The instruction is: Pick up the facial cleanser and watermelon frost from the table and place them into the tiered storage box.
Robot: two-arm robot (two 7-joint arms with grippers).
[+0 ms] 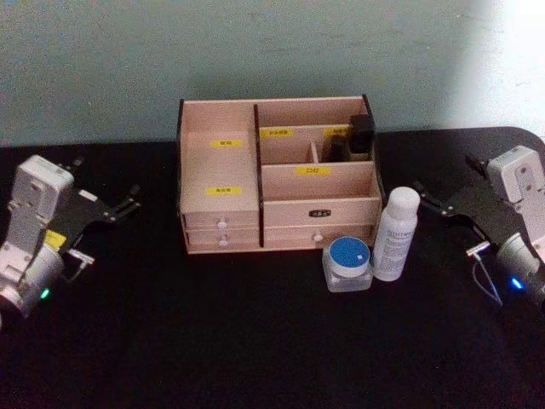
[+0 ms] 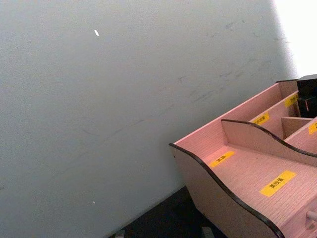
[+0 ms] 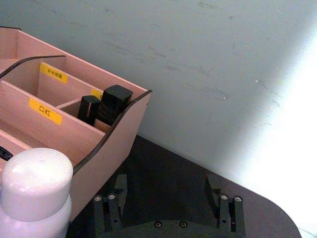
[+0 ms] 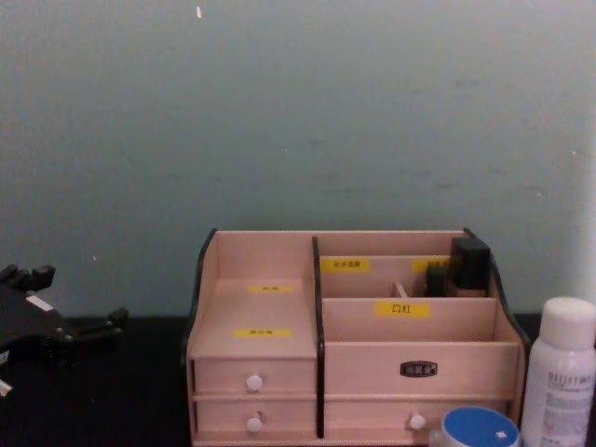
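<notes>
Hovering just above the black table (image 1: 213, 341), the right gripper (image 1: 430, 200) has its fingers spread wide with nothing between them. The facial cleanser (image 1: 396, 234) stands upright just off its fingertips, and the watermelon frost (image 1: 349, 262) sits just beside the bottle, on the side away from this claw. The tiered storage box (image 1: 221, 187) stands beyond them, between the two claws. The left gripper (image 1: 128, 203) is released and empty too, near the box's other end, well apart from both items.

On the table (image 1: 213, 341), the tiered storage box (image 1: 277, 209) sits between the left gripper (image 1: 130, 203) and right gripper (image 1: 428, 198). The facial cleanser (image 1: 395, 234) stands near the right gripper's tips, the watermelon frost (image 1: 349, 264) just beyond it, farther from that claw.
</notes>
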